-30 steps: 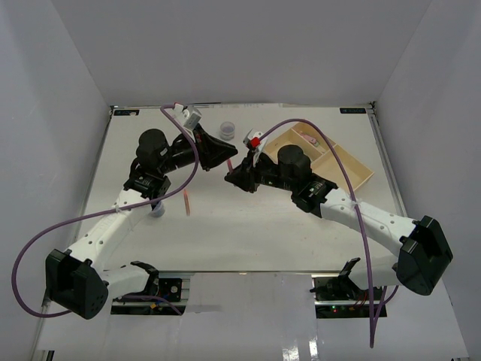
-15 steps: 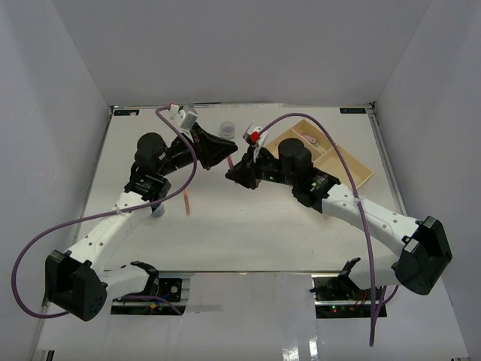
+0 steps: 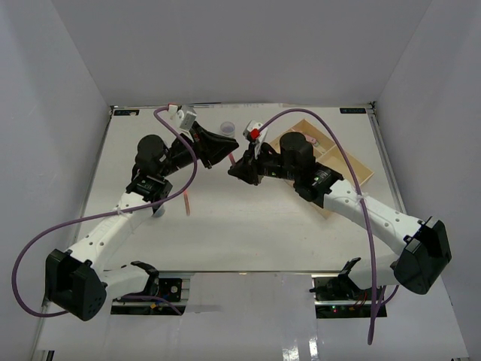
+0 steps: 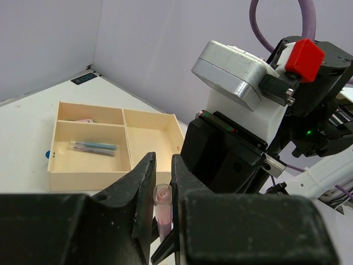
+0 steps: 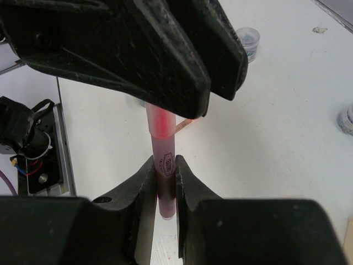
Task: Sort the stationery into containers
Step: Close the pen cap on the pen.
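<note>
Pinching one thin pink pen (image 5: 161, 124) from opposite ends, both hands are pressed onto the same item above the white surface (image 3: 248, 233). The right hand (image 5: 164, 171) clamps the lower end between its black fingers, while the left hand (image 4: 161, 176) grips the other end, whose round cap faces the left wrist camera.

Assessment: this reads as a handover in mid-air. The shallow beige three-compartment tray (image 4: 88, 181) sits on the right arm's side, so passing the pen across would let the right arm deliver it. Neither hand has let go.

Orientation: the pen's long axis runs along the line joining the two hands, roughly crosswise to the fingers of each, clear of the surface. Its exact tilt cannot be judged.

Surroundings: two bluish pens (image 4: 94, 147) lie in the tray's middle compartment. A second pink pen (image 3: 186, 201) lies on the surface near the left arm, and a small round grey tub (image 3: 225, 128) stands beyond the hands.
</note>
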{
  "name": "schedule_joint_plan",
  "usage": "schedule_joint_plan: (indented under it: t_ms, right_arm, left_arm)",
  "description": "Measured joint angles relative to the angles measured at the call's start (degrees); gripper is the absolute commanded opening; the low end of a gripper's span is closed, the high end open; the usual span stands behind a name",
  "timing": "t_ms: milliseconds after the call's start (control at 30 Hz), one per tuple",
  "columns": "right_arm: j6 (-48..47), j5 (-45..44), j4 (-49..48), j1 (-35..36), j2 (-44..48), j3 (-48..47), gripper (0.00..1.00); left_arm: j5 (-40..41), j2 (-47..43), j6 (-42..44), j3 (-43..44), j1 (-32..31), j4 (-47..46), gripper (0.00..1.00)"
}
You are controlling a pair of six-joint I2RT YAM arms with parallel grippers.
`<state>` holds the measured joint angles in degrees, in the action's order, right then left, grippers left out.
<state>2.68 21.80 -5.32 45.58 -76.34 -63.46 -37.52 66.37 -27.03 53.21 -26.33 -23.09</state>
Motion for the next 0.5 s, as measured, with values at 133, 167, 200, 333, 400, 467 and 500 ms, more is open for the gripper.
schedule_joint_plan:
  t_ms: [133, 167, 200, 333, 400, 467, 500]
  right_arm:
    - [-0.4, 0.8, 1.4, -0.5, 0.0, -0.5, 0.08]
    - [-0.4, 0.9, 1.6, -0.7, 0.0, -0.6, 0.08]
    - [-0.3, 0.9, 1.9, -0.8, 0.0, -0.6, 0.08]
    - [-0.4, 1.0, 2.7, -1.2, -0.3, -1.0, 0.08]
    - [-0.4, 1.0, 2.8, -1.3, -0.7, -1.4, 0.08]
    - [-0.3, 1.1, 2.8, -1.3, -0.8, -1.8, 0.08]
    - [-0.3, 1.0, 2.9, -1.4, -0.9, -1.9, 0.08]
  left_arm:
    - [0.3, 0.4, -0.3, -0.2, -0.3, -0.7, 0.0]
    - [0.3, 0.6, -0.4, -0.3, -0.4, -0.9, 0.0]
    - [0.5, 0.9, -0.5, -0.3, -0.5, -1.0, 0.0]
    - [1.3, 1.6, -0.7, -0.3, -0.9, -1.6, 0.0]
    - [2.0, 1.7, -0.7, -0.5, -1.0, -2.1, 0.0]
    - [2.7, 1.6, -0.7, -0.7, -1.1, -2.8, 0.0]
    - [3.0, 1.6, -0.7, -0.9, -1.2, -3.3, 0.0]
